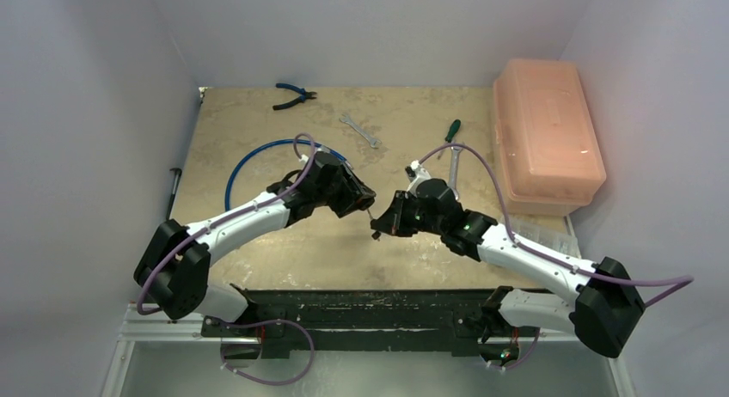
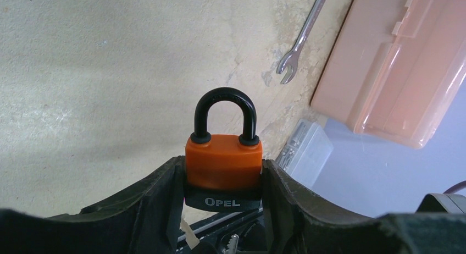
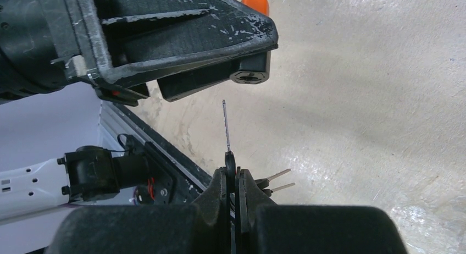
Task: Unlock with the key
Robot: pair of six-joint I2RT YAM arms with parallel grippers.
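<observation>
An orange padlock [image 2: 222, 160] with a black base marked OPEL and a closed black shackle [image 2: 225, 108] sits clamped between the fingers of my left gripper [image 2: 222, 171], held above the table. My right gripper [image 3: 232, 177] is shut on the black head of a key [image 3: 226, 127]. The key's thin blade points at the underside of the left gripper [image 3: 181, 39], with a small gap. Two spare keys [image 3: 277, 180] stick out to the right of the jaws. In the top view the two grippers [image 1: 365, 199] [image 1: 382, 225] face each other at mid table. The key's tip shows below the lock [image 2: 232, 244].
A pink plastic box [image 1: 546, 135] stands at the far right, with a small clear box [image 1: 550, 234] in front of it. A wrench [image 1: 359, 131], a green-handled screwdriver [image 1: 450, 135], blue-handled pliers [image 1: 294, 94] and a blue cable loop [image 1: 249, 161] lie on the far half of the table.
</observation>
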